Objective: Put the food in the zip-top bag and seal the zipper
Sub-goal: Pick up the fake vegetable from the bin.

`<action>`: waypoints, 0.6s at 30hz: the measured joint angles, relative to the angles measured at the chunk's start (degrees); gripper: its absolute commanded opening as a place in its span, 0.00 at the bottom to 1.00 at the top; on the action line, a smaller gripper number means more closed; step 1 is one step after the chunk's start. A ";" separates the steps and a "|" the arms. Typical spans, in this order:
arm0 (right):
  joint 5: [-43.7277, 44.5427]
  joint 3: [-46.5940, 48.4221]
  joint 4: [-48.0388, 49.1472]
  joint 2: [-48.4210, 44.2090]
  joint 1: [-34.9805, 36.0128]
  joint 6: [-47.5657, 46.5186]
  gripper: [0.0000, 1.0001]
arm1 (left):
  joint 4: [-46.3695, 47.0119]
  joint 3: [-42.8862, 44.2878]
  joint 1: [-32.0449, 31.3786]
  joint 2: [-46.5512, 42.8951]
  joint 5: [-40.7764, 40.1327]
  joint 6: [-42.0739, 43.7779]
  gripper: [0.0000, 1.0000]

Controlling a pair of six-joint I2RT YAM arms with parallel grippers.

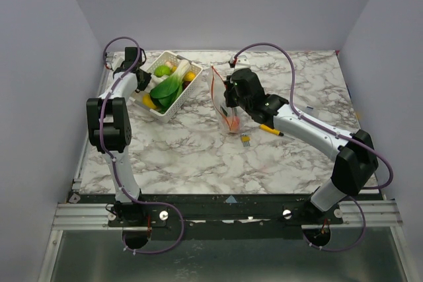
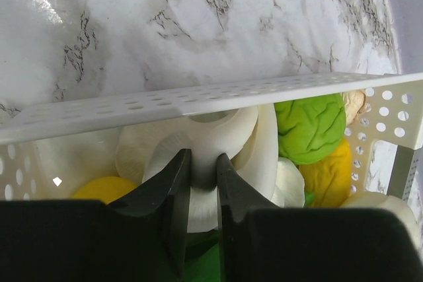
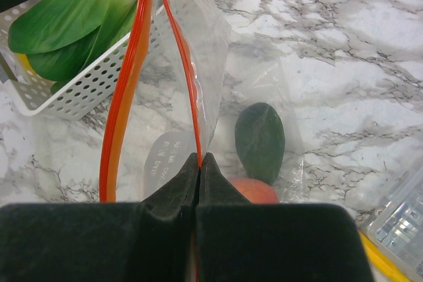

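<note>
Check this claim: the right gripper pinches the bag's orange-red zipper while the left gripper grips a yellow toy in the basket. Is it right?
No. The left wrist view shows the left gripper gripping a white toy stalk, not a yellow toy, in the basket; the right gripper does pinch the zipper.

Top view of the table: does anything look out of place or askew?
Yes. The white basket sits turned at an angle to the table edges, and a yellow marker pen, no food, lies loose beside the zip-top bag.
</note>
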 measured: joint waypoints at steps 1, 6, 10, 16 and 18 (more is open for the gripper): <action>0.02 0.00 0.00 0.00 0.00 0.00 0.01 | -0.09 0.11 0.00 0.00 -0.04 0.22 0.09; 0.02 0.00 0.00 0.00 0.00 0.00 0.01 | 0.04 0.09 0.00 -0.07 -0.04 1.92 0.00; 0.02 0.00 0.02 0.17 0.00 0.00 0.01 | 1.36 -2.25 -0.09 -2.14 0.00 3.98 0.00; 0.02 0.00 0.02 0.42 0.00 0.00 0.01 | 2.08 -6.49 -0.11 -10.54 0.00 8.68 0.00; 0.04 0.00 0.02 0.42 0.00 0.00 0.01 | 2.23 -7.08 -0.11 -13.66 -0.04 10.40 0.00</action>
